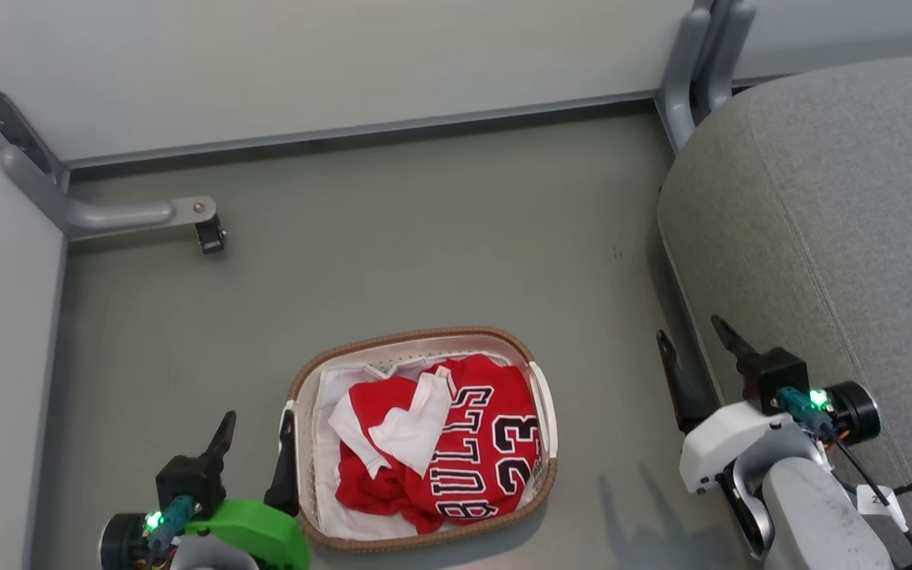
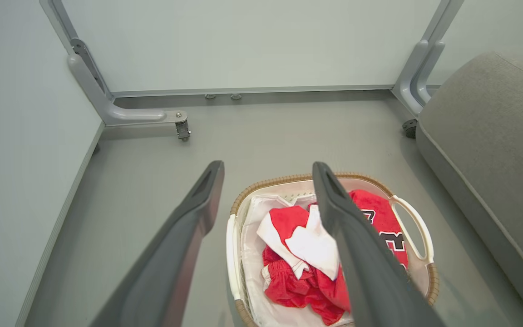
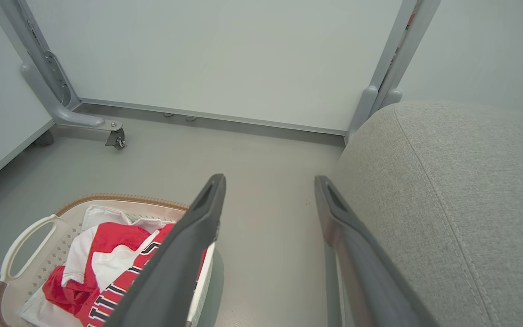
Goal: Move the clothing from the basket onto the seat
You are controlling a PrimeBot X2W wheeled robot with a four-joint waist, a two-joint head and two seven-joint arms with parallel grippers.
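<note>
On the floor (image 1: 424, 237), one basket (image 1: 416, 336) holds clothing (image 1: 488, 443) near one seat (image 1: 844, 222).

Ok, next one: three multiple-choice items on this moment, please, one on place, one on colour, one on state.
1. Where is the clothing?
A. in the basket
B. on the seat
C. on the floor

2. The jersey's lettering is:
A. gold
B. black, outlined white
C. blue

3. The left gripper and right gripper are:
A. both shut
B. left shut on cloth
C. both open

Answers: 1 A, the red heap lies inside the brown rim; 2 B, "BULLS 23" reads black with white edges; 3 C, each stands spread with nothing between.
</note>
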